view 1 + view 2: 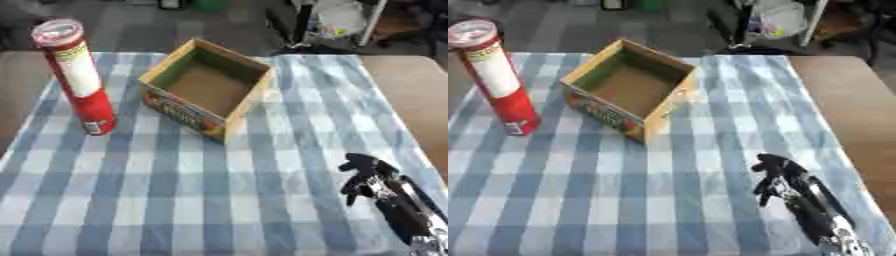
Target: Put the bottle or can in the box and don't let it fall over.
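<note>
Reaching in from the lower right, the robot's right hand (pixel 367 172) hangs over the checked cloth (pixel 175 200) with its dark fingers curled downward and nothing in them, well apart from everything else on the table (pixel 842 100). Further up the cloth, near the middle, an open cardboard box (pixel 210 90) sits turned at an angle, its inside bare and brown. To the left of the box, close but not touching it, a tall red can (pixel 77 75) with a pale label stands upright on the cloth. The left hand does not show.
</note>
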`<state>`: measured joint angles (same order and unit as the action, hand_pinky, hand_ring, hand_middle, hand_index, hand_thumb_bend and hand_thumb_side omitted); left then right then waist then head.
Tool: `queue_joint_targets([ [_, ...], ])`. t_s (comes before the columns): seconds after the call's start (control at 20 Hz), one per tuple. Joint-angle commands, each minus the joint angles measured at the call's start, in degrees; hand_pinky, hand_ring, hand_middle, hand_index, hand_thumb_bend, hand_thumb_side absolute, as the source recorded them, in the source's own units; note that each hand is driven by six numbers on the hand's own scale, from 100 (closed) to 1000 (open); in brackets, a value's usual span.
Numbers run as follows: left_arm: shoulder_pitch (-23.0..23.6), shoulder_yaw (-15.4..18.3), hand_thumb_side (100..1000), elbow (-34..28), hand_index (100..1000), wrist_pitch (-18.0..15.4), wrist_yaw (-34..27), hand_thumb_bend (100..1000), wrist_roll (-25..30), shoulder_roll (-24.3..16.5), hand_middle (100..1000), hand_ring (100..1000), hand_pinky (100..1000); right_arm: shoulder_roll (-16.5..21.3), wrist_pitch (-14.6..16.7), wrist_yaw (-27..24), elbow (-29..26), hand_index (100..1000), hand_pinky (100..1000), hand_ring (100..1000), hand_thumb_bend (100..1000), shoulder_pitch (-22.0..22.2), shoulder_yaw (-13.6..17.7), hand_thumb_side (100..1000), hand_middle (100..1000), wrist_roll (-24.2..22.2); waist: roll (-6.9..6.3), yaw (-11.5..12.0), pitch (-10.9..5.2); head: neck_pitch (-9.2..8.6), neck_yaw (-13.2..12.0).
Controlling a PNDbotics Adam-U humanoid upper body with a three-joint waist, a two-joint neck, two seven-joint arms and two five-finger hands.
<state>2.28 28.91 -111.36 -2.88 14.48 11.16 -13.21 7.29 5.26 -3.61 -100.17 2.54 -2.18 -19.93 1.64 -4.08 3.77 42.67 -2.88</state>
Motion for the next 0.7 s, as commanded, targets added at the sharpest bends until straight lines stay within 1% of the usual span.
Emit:
queue_joint_targets([
  [0.05, 0.1, 0.5, 660, -1.8, 741, -0.3, -0.6, 100, -1.1, -2.9, 550, 532, 493, 0.6, 0.2, -0.2, -1.2, 811, 369, 494, 100, -0.5, 0.2, 607, 662, -0.1, -0.17, -0.1, -0.71, -0.62, 0.1],
  [0.25, 0.8, 0.5, 647, -2.7, 743, -0.8, -2.0, 100, -2.9, -5.6, 560, 541, 498, 0.7, 0.2, -0.2, -1.2, 811, 369, 494, 100, -0.5, 0.2, 607, 662, -0.1, -0.24, -0.2, -0.68, -0.83, 0.2],
  [0.45, 2.1, -0.5, 624, -2.8, 755, -3.2, -4.0, 100, -4.1, -11.5, 586, 568, 521, 0.9, 0.1, -0.2, -1.2, 811, 369, 494, 100, -0.6, 0.1, 607, 662, -0.2, -0.42, -0.5, -0.63, -1.22, 0.4],
  [0.5, 2.4, -0.8, 619, -2.6, 757, -4.3, -4.8, 100, -4.6, -14.3, 589, 570, 524, 0.9, 0.1, -0.2, -1.2, 811, 369, 494, 100, -0.6, 0.1, 607, 662, -0.2, -0.51, -0.6, -0.65, -1.38, 0.4],
  [0.6, 3.1, -1.8, 615, -1.3, 773, -7.5, -6.6, 100, -5.3, -20.6, 613, 593, 544, 1.1, 0.1, -0.3, -1.2, 811, 369, 494, 100, -0.7, 0.1, 607, 662, -0.2, -0.69, -0.8, -0.65, -1.82, 0.8],
  [0.65, 3.4, -2.4, 622, -0.1, 793, -9.1, -7.4, 100, -5.3, -23.7, 647, 622, 573, 1.2, 0.1, -0.3, -1.2, 811, 369, 494, 100, -0.7, 0.0, 607, 662, -0.2, -0.81, -0.9, -0.68, -1.95, 0.9],
  [0.7, 3.5, -3.2, 626, 1.5, 799, -11.1, -8.0, 100, -4.7, -27.7, 657, 630, 581, 1.3, 0.1, -0.3, -1.1, 811, 369, 494, 100, -0.7, 0.0, 607, 662, -0.3, -0.93, -1.0, -0.74, -2.06, 1.0],
])
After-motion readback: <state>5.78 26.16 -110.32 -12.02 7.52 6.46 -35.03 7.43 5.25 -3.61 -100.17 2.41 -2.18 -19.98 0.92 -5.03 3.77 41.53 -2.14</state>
